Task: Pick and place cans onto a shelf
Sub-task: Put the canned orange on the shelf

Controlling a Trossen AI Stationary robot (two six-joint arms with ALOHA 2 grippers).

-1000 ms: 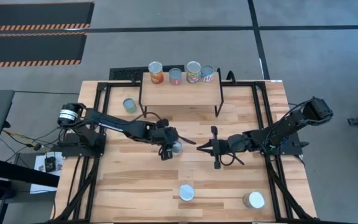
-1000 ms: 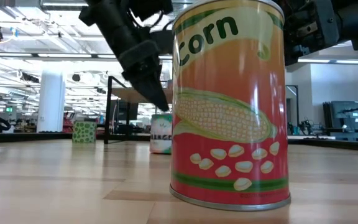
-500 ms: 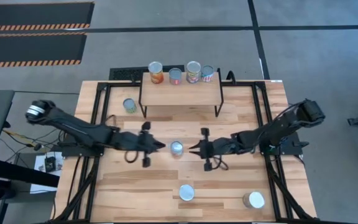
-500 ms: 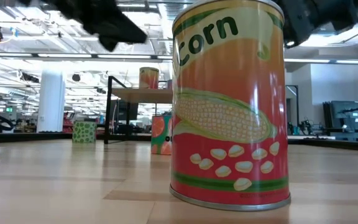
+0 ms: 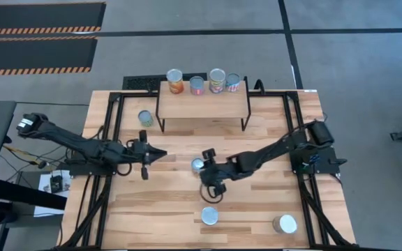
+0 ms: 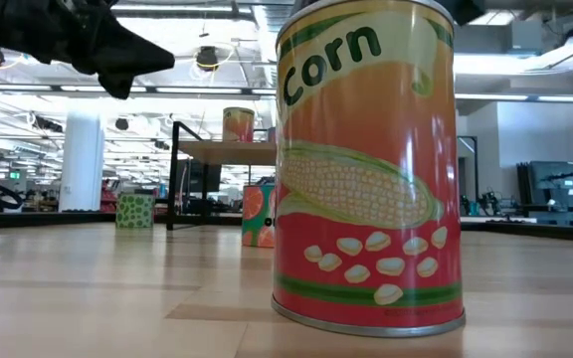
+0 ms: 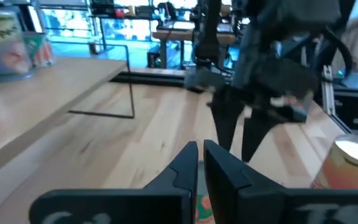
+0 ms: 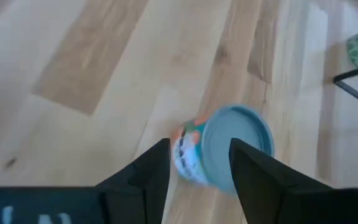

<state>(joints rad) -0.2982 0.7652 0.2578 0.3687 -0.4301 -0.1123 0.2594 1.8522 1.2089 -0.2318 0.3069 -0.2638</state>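
Wooden planks of the desk carry everything here. At the far left, the left arm reaches in high over the desk, and the left claw has its two dark fingers pressed together on nothing, pointing toward the middle. Just behind it, beside the shelf's left legs, stands a green-labelled can. At the back middle, the shelf bears four cans in a row along its rear edge. In front of the shelf, near the desk's middle, an orange-labelled can stands upright, apart from the left claw. The right claw hovers directly at this can, fingers spread wide; in the right wrist view the can's silver top shows between and just beyond the two fingertips, not gripped. Nearer the front edge stand a corn can and, to its right, another can, both well apart from either claw.
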